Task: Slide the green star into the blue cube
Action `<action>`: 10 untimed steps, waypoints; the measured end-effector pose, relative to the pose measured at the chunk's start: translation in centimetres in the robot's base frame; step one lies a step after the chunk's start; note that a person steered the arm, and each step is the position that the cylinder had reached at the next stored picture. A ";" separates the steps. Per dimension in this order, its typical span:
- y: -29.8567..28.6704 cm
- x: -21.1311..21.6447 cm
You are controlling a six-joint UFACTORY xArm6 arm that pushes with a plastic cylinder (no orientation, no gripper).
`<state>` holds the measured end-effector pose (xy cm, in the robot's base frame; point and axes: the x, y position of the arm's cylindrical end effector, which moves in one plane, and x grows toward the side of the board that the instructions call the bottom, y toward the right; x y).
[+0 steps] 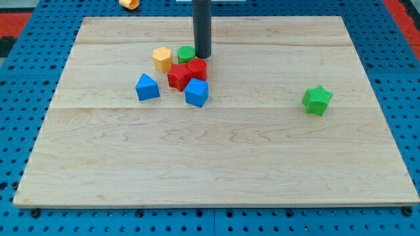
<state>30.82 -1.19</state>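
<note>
The green star (317,99) lies alone at the view's right on the wooden board (216,164). The blue cube (196,92) sits at the bottom of a cluster of blocks left of centre, far to the star's left. My tip (203,56) stands at the top of that cluster, right beside a green cylinder (186,54) and just above a red cylinder (197,69). It is far from the green star.
A red star (178,77) lies next to the red cylinder. A yellow hexagonal block (162,59) is at the cluster's top left. A blue triangular block (147,87) is at its left. An orange piece (129,3) lies off the board at the view's top.
</note>
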 end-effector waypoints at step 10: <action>16.7 16.9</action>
<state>47.76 15.51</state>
